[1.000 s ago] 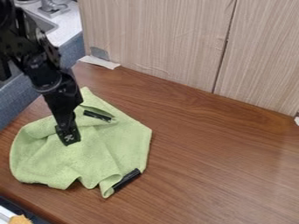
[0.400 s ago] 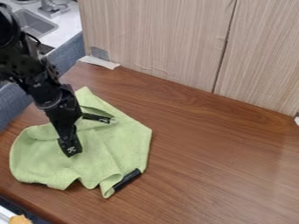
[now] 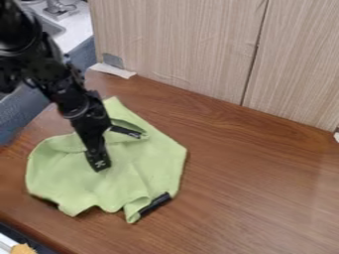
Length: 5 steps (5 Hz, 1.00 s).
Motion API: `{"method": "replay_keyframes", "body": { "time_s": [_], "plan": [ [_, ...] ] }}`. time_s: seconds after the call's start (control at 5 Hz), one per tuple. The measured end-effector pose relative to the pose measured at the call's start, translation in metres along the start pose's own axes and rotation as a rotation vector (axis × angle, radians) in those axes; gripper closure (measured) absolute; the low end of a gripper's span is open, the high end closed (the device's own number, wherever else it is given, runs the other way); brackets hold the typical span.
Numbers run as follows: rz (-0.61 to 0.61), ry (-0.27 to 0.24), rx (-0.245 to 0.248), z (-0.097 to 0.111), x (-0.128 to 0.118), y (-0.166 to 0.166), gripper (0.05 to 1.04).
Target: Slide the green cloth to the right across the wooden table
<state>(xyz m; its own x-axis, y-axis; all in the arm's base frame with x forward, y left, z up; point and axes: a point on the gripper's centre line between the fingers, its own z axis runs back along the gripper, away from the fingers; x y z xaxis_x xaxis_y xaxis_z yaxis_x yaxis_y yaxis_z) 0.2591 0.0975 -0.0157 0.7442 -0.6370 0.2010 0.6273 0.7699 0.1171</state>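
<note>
I have the pincer (image 3: 98,164) pointing down over the left half of the work surface, its tip low against the green cloth (image 3: 122,181). I cannot tell whether it is apart, together or clamped on fabric; the view does not settle it.

The cloth lies spread and rumpled on the wooden table (image 3: 258,183), around and below the pincer's tip, with more of it toward the near edge and to the right of the view. One dark strip (image 3: 126,131) sits by a raised fold just beside the pincer; a second dark strip (image 3: 155,204) lies at the lower right corner.

Handling, in my assessment: light, soft and limp, with a textile grip rather than a slippery one, and not fragile. It should sag from any single hold, and a flat patch would give little to bite on. I rate the raised fold near the upper strip as the best place to take hold, with a gathered ridge as second choice.

Farther out, I note a white scrap (image 3: 113,70) at the foot of the pale wood-grain panel (image 3: 179,44), and a faucet (image 3: 56,7) on the light counter at upper left.
</note>
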Motion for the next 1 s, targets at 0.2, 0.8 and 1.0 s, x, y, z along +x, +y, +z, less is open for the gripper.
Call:
{"method": "replay_keyframes", "body": {
  "time_s": [0.2, 0.8, 1.0],
  "plan": [
    [-0.041, -0.027, -0.03, -0.003, 0.028, -0.009, 0.083],
    [-0.256, -0.062, -0.1, -0.011, 0.09, -0.057, 0.084],
    [-0.28, -0.063, -0.119, -0.011, 0.094, -0.067, 0.084]
  ]
}}
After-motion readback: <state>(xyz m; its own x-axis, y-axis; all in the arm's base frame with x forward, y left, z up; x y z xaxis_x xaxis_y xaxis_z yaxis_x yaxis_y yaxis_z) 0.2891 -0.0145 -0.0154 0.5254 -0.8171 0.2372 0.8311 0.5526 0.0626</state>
